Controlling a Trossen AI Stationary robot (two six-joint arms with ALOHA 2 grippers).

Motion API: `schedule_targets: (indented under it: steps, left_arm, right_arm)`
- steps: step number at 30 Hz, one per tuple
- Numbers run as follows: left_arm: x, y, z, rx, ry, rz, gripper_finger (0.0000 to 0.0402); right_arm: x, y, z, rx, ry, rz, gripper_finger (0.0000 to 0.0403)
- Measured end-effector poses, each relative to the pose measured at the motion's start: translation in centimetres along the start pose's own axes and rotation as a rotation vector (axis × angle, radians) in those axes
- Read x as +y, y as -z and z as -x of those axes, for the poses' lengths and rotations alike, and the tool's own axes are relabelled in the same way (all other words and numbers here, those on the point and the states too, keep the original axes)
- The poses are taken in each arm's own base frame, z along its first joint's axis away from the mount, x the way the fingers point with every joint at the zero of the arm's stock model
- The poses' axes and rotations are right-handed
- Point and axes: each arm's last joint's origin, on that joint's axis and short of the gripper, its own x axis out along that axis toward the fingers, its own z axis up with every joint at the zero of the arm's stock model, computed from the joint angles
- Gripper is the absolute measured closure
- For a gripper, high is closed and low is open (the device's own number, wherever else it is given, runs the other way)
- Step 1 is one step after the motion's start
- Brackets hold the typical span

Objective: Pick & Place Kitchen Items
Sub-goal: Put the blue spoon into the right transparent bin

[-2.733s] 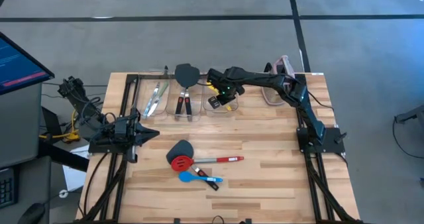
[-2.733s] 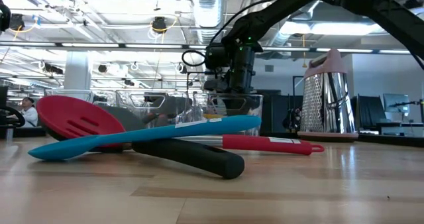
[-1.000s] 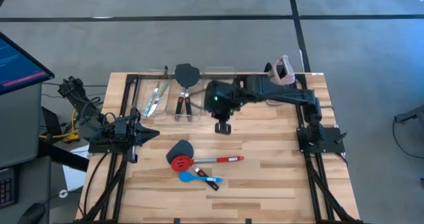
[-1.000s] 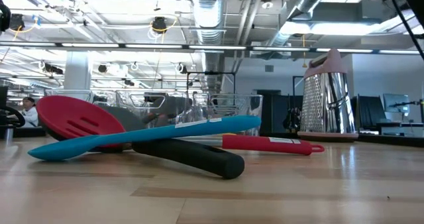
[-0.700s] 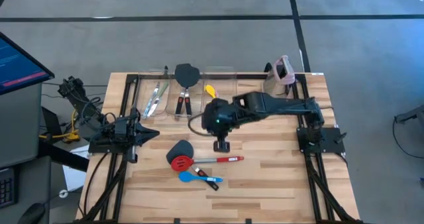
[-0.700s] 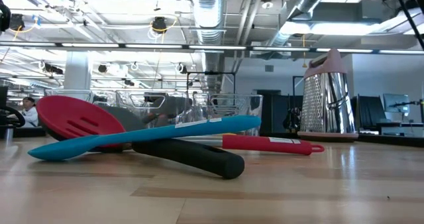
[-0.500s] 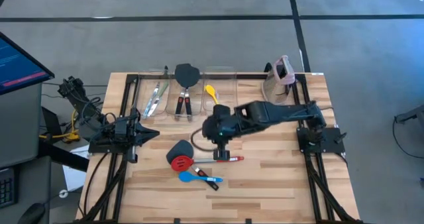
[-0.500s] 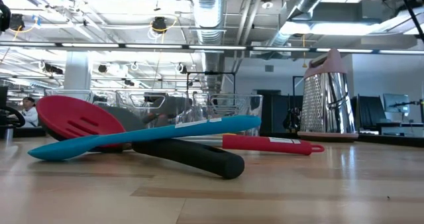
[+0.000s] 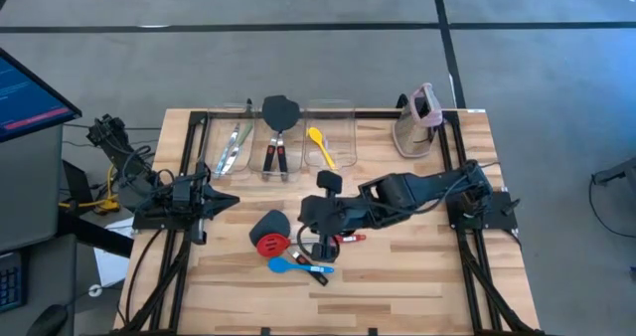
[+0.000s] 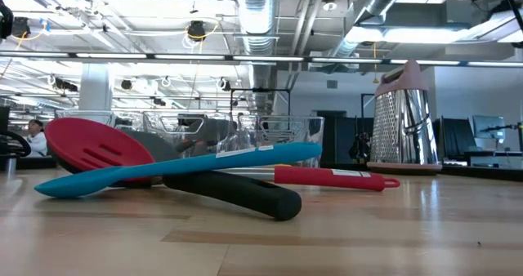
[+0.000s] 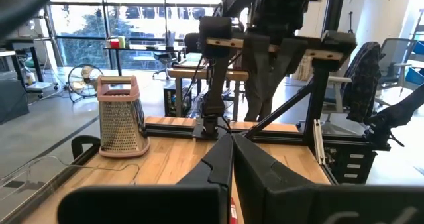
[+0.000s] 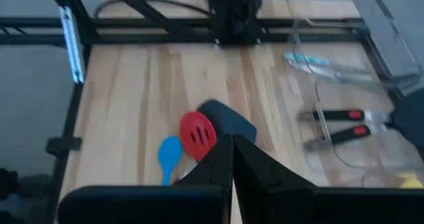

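Pale wood planks make the desk (image 9: 417,266) in the high view. Centre-low in the frame lie a red slotted spoon (image 9: 270,244), a blue spoon (image 9: 288,265) and a dark spatula (image 9: 270,223), crossed in a loose heap. The right gripper (image 9: 320,239) hangs over their handles, fingers shut and holding nothing. The left gripper (image 9: 224,201) waits at the left edge, also shut and empty. At upper centre, clear bins (image 9: 333,147) already hold a yellow spoon (image 9: 317,138), two spatulas and thin silvery tools.

Low view: the blue spoon (image 10: 176,169) rests on top, smooth and glossy, probably light and slippery; its thin stem near the middle looks the best hold. The spatula's black handle (image 10: 237,193) is thick and matt, likely grippier. A metal grater (image 10: 406,121) stands at the right.

Left wrist view: its own fingers (image 11: 225,161) meet in a closed point; the grater (image 11: 120,116) shows at the left.

Right wrist view: closed fingers (image 12: 228,159) point toward the red spoon (image 12: 198,135), perforated and flat, likely stiff plastic.
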Motion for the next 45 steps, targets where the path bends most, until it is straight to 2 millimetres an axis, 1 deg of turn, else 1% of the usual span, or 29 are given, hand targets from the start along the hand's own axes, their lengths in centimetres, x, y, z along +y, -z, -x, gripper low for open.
schedule_targets:
  steps: [4, 7, 10, 11, 13, 16, 18, 20, 24, 26, 28, 30, 33, 38, 39, 42, 44, 45]
  left_arm:
    - [0.0, 0.0, 0.0, 0.0, 0.0, 0.0, 0.0401]
    - [0.0, 0.0, 0.0, 0.0, 0.0, 0.0, 0.0401]
    - [0.0, 0.0, 0.0, 0.0, 0.0, 0.0, 0.0401]
    - [0.0, 0.0, 0.0, 0.0, 0.0, 0.0, 0.0401]
    - [0.0, 0.0, 0.0, 0.0, 0.0, 0.0, 0.0401]
    - [0.0, 0.0, 0.0, 0.0, 0.0, 0.0, 0.0401]
    - [0.0, 0.0, 0.0, 0.0, 0.0, 0.0, 0.0401]
    - [0.0, 0.0, 0.0, 0.0, 0.0, 0.0, 0.0401]
    - [0.0, 0.0, 0.0, 0.0, 0.0, -0.001, 0.0401]
    - [0.0, 0.0, 0.0, 0.0, -0.003, 0.0, 0.0401]
    - [0.0, 0.0, 0.0, -0.001, -0.005, 0.0, 0.0401]
    - [0.0, 0.0, 0.0, 0.0, -0.006, -0.001, 0.0401]
    - [0.0, 0.0, 0.0, 0.001, -0.006, -0.002, 0.0401]
    - [0.0, 0.0, 0.0, 0.001, -0.005, -0.024, 0.0401]
    - [0.0, 0.0, 0.0, 0.001, -0.006, -0.029, 0.0401]
    - [0.0, 0.0, 0.0, 0.0, -0.009, -0.031, 0.0401]
    - [0.0, 0.0, 0.0, 0.0, -0.009, -0.03, 0.0401]
    - [0.0, 0.0, 0.0, 0.0, -0.01, -0.03, 0.0401]
  right_arm:
    - [-0.1, -0.1, 0.0, -0.005, -0.002, 0.009, 0.0402]
    - [-0.2, -0.1, -0.1, -0.001, -0.002, 0.051, 0.0403]
    - [-0.6, 0.0, -0.3, 0.015, -0.01, 0.068, 0.0403]
    - [-0.8, 0.0, -0.4, 0.024, -0.01, 0.073, 0.0403]
    - [-1.2, 0.4, -1.5, 0.043, -0.007, 0.084, 0.0403]
    - [-1.7, 1.9, -3.5, 0.124, -0.026, 0.095, 0.0403]
    - [-2.0, 2.7, -4.2, 0.132, -0.053, 0.086, 0.0403]
    - [-2.6, 3.6, -4.5, 0.121, -0.082, 0.07, 0.0403]
    - [-3.7, 5.5, -5.1, 0.005, -0.185, 0.016, 0.0403]
    - [-4.5, 6.2, -4.7, -0.106, -0.216, -0.04, 0.0403]
    - [-5.3, 7.2, -4.3, -0.166, -0.22, -0.09, 0.0403]
    - [-5.6, 8.9, -4.8, -0.143, -0.232, -0.127, 0.0403]
    - [-5.6, 11.2, -6.1, -0.039, -0.29, -0.16, 0.0403]
    - [-4.7, 12.0, -6.4, 0.031, -0.501, -0.184, 0.0403]
    - [-4.4, 12.3, -6.8, 0.052, -0.525, -0.181, 0.0403]
    - [-3.6, 13.1, -7.5, 0.106, -0.546, -0.168, 0.0403]
    - [-2.9, 12.8, -7.9, 0.069, -0.568, -0.159, 0.0403]
    - [-2.6, 12.9, -8.2, 0.074, -0.571, -0.155, 0.0403]
